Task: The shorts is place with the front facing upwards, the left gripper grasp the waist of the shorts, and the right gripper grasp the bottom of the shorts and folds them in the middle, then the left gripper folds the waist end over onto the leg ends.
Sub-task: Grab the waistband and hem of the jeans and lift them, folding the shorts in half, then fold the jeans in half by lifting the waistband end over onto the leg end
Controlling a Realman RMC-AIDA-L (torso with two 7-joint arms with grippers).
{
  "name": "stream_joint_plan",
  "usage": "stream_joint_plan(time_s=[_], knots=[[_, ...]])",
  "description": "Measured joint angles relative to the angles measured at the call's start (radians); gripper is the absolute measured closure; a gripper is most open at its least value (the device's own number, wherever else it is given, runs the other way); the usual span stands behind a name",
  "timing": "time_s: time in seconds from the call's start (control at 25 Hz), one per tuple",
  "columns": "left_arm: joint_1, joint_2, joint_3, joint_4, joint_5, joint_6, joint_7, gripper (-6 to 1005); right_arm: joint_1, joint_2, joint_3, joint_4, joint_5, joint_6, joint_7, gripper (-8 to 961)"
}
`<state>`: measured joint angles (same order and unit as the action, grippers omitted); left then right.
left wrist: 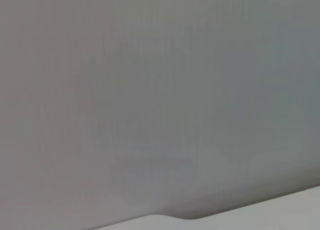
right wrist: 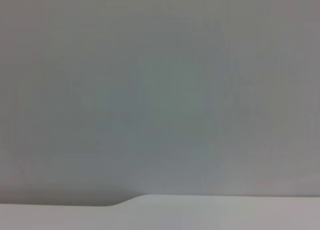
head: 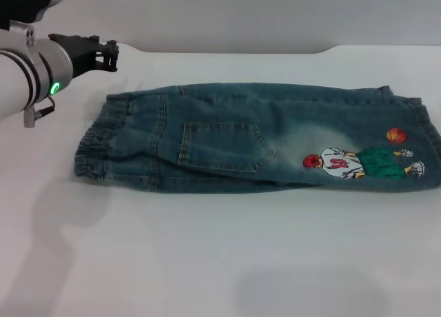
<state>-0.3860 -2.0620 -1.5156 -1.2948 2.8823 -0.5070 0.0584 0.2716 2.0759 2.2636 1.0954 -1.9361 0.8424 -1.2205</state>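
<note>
While shorts (head: 255,141) lie folded, left tool (head: 105,54) up-left, apart, jaws nearly closed

No readable text, brand or label shows anywhere. The only mark is the cartoon patch (head: 364,164) on the shorts (head: 255,138), well apart from the left gripper (head: 103,54); red marks on the figure's white shirt are too small to read.

Faded blue denim shorts (head: 255,141), soft cloth with ruched elastic waistband, on a smooth matt white surface (head: 207,262); matt black left end effector (head: 103,55).
</note>
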Motion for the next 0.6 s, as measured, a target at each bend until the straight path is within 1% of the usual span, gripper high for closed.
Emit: stream_joint_plan(time_s=[0.04, 0.12, 0.16, 0.2, 0.36, 0.48, 0.56, 0.6], knots=[[-0.003, 0.0, -0.001, 0.005, 0.0, 0.002, 0.0, 867, 0.001, 0.0, -0.001, 0.0, 0.0, -0.001, 0.0, 938], [-0.013, 0.0, -0.004, 0.018, 0.0, 0.007, 0.0, 856, -0.002, 0.003, -0.01, 0.002, 0.019, -0.004, -0.005, 739], [-0.013, 0.0, -0.004, 0.018, 0.0, 0.007, 0.0, 824, -0.002, 0.003, -0.01, 0.002, 0.019, -0.004, -0.005, 702], [-0.028, 0.0, -0.004, 0.037, 0.0, 0.011, 0.0, 793, -0.004, 0.003, -0.02, 0.005, 0.033, -0.004, -0.009, 664], [-0.029, -0.001, -0.001, 0.043, 0.0, 0.011, 0.0, 666, -0.026, 0.005, -0.108, 0.019, 0.145, -0.027, -0.098, 515], [-0.021, 0.0, -0.013, 0.025, -0.001, -0.012, -0.001, 546, -0.042, 0.007, -0.177, 0.022, 0.229, -0.091, -0.169, 393], [-0.015, 0.002, -0.032, -0.006, -0.001, -0.082, -0.001, 466, -0.054, 0.008, -0.24, 0.023, 0.258, -0.162, -0.194, 313], [-0.014, 0.002, -0.038, -0.018, -0.001, -0.112, -0.001, 335, -0.061, 0.008, -0.276, 0.023, 0.264, -0.204, -0.208, 272]])
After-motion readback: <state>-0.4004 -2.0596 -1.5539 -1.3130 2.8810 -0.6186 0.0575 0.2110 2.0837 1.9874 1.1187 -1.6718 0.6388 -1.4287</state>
